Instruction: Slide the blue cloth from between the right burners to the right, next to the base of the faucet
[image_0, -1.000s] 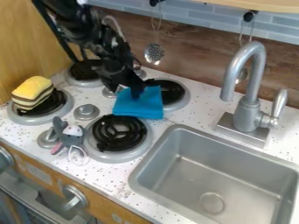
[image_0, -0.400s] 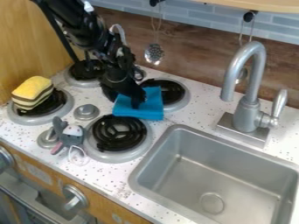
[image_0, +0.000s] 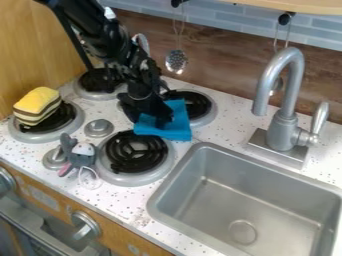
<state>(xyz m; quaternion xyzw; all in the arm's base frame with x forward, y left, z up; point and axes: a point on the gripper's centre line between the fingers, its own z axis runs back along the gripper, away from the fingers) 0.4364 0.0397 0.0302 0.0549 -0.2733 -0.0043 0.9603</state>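
Pincer (image_0: 162, 124) touches blue cloth (image_0: 179, 119), left half of table (image_0: 123, 204), between front and back edges; can't tell if apart or clamped. Grey plush toy (image_0: 81, 159) near front edge, yellow striped block (image_0: 37, 105) near left edge.

There are four burners (image_0: 135, 152), one cloth (image_0: 175, 129), one grey toy (image_0: 81, 157), one faucet (image_0: 284, 122), one sink (image_0: 280, 197), two utensils (image_0: 176, 61).

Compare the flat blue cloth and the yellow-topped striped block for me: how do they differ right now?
The flat blue cloth is one plain colour, while the yellow-topped striped block has dark and pale bands. The cloth lies low and spread out; the block stands thick and compact. The black gripper is down at the cloth, while the block sits apart from it, on the left black-coiled burner. Both are on the stove top.
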